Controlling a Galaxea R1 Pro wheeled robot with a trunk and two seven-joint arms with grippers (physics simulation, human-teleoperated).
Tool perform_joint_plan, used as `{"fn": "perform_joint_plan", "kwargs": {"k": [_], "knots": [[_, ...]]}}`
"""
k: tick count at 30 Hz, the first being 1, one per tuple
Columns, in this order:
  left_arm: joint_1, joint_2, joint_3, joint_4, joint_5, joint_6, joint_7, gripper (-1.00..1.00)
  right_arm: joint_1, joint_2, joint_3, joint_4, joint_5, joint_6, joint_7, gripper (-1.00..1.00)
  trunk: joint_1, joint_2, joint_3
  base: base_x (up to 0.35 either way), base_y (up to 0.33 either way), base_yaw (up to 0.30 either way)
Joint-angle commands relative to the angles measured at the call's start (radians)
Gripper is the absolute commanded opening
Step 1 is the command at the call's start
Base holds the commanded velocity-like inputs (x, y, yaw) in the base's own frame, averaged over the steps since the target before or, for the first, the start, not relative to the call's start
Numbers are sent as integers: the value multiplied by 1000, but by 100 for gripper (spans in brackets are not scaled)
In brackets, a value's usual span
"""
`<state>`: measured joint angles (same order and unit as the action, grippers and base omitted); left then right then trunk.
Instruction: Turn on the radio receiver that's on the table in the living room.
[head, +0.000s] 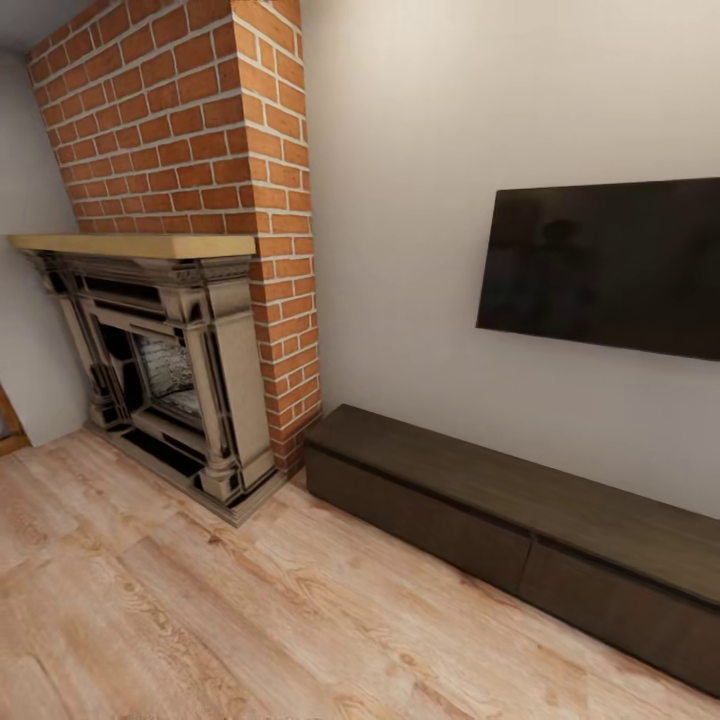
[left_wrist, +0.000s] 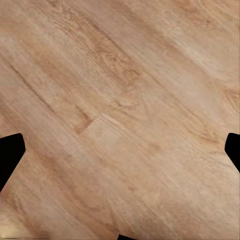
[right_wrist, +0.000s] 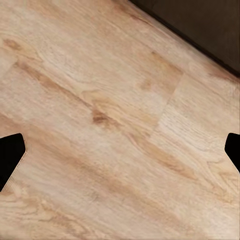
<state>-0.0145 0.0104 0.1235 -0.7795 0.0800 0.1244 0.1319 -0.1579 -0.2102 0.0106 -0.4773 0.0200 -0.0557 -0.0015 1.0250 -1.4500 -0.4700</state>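
Head view, left to right: brick chimney (head: 190, 110) rising over dark fireplace (head: 165, 375) with pale wooden mantel (head: 130, 244). Long dark-brown low bench (head: 520, 530) running along pale wall (head: 400, 200), black TV screen (head: 610, 265) hanging above it. Light wood plank floor (head: 200, 610) spreading across foreground.

Left claw (left_wrist: 120, 150) hanging over floor planks, black fingertips (left_wrist: 10, 152) sitting wide apart, released, gripping nothing.

Right claw (right_wrist: 120, 150) likewise spread, released, over floor; dark bench edge (right_wrist: 210, 25) showing nearby.

Radio receiver and glossy worktop lying outside these views.
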Motion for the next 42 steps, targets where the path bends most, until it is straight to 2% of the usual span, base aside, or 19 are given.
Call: {"fn": "perform_joint_plan", "kwargs": {"k": [1,29,42], "knots": [[0,0,0,0,0,-1,0,100,0,0,0,0,0,0,0,100,0,0,0,0,0,290],[0,2,4,12,-8,-8,-2,100,0,-1,-6,0,6,0,0,100,0,0,0,0,0,299],[1,2,4,25,-9,-43,-1,100,0,-1,-6,0,6,1,0,100,0,0,0,0,0,300]]}}
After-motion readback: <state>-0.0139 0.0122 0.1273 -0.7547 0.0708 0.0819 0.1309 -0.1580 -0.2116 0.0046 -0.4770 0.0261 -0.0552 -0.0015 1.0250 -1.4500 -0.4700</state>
